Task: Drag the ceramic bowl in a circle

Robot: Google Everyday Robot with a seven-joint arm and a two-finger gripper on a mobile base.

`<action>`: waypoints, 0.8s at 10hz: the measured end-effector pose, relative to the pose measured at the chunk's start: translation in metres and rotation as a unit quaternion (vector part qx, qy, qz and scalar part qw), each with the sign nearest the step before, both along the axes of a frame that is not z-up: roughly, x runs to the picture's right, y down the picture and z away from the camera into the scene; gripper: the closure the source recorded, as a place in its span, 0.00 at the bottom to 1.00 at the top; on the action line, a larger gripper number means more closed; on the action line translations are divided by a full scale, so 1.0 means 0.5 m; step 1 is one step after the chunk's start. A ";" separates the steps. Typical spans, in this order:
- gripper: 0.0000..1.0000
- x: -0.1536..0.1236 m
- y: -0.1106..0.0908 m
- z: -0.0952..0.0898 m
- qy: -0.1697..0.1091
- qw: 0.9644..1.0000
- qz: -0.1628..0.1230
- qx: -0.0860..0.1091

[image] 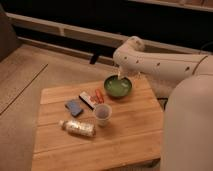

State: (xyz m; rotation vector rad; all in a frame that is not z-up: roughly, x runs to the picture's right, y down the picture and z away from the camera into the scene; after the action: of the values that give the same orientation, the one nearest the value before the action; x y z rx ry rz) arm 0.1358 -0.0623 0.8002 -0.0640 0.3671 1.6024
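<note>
In view by the back edge of the ceramic bowl (117,88) is the gripper (120,76), hanging from the white arm (150,62). Whether it has hold of the rim cannot be told. The bowl stands on the far right part of the wooden table (130,135), upright. Progress: whether contact is made, and how much of the circle is traced, if any, can't be judged from here, so leave open whether the dragging has begun.

The bowl is round, shallow, glossy green glaze with a darker rim; hard and smooth, so it should slide on the plank top. Near it are a translucent cup (102,114), a lying bottle (77,127), a blue pad (75,107) and small packets (92,97) — all apart from the bowl.
</note>
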 end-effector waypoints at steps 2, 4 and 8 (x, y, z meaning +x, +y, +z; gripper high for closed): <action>0.35 0.037 -0.004 0.010 0.030 0.999 -0.016 0.013; 0.35 0.069 -0.014 0.033 0.043 0.998 -0.037 0.025; 0.35 0.077 -0.025 0.102 -0.017 0.999 -0.004 0.049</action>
State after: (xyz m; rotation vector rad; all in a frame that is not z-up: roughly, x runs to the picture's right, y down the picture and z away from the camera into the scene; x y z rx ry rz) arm 0.1741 -0.0748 0.8514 -0.0152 0.2613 1.6068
